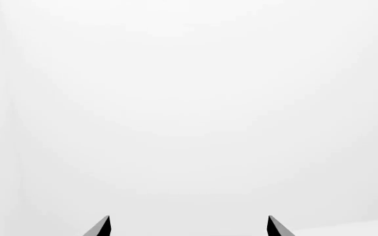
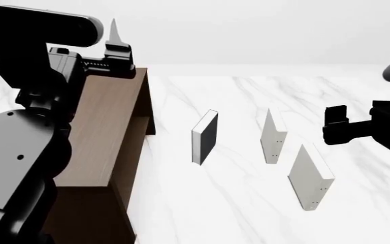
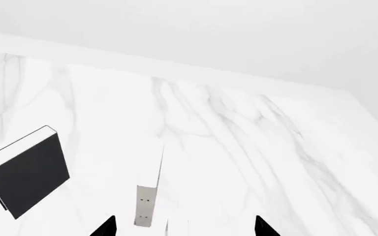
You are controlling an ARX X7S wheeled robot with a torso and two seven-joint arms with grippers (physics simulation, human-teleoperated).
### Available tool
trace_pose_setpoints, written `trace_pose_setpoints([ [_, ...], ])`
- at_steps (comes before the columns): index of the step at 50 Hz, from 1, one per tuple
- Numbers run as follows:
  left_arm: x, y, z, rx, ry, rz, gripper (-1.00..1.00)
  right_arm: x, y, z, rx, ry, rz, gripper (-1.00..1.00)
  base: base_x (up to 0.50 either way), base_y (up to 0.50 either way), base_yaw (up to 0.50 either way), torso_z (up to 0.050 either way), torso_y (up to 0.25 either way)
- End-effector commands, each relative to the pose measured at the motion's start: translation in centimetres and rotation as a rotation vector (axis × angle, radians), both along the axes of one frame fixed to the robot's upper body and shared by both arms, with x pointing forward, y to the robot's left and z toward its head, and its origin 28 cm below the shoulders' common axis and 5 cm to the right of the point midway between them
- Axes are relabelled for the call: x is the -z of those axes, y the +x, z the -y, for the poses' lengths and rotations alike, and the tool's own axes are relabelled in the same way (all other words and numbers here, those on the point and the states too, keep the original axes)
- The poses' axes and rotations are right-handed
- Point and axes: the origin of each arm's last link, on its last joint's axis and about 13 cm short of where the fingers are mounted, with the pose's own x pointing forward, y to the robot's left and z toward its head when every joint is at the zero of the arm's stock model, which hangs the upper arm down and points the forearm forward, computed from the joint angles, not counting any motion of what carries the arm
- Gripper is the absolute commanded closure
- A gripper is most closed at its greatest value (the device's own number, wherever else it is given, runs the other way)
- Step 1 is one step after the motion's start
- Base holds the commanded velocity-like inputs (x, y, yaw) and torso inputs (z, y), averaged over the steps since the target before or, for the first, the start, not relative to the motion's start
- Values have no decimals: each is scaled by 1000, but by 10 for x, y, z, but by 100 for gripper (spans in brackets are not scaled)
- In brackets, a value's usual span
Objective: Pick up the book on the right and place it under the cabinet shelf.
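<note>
Pale book (image 2: 309, 178) stands upright below the right gripper (image 3: 183, 227) (jaws apart, empty); a clumsy descent could topple it

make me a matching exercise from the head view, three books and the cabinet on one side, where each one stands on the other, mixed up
Things:
1. black-covered book
2. middle pale book
3. the book
4. the cabinet shelf

Places:
A. farthest right of the three, nearest the camera
B. at the left edge of the marble table, under the left arm
C. standing between the other two books
D. leftmost book, closest to the cabinet

Pairs: 1-D, 2-C, 3-A, 4-B
</note>
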Motion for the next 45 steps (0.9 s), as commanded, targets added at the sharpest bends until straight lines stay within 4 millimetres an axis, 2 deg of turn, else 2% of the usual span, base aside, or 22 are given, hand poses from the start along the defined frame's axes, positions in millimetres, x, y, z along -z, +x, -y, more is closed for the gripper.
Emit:
trace_pose_setpoints([
  [1,1,0,1,3,4,-1,-100,18,-2,1,-6,14,-47,-100,0,0,0,0,0],
  [27,3,1,1,2,7,-4,-100,34,-2,6,25,5,-72,-100,0,0,0,0,0],
  [45,0,0,2,18,-1,11,-100,57,3,7,-2,25,-99,-100,0,0,0,0,0],
])
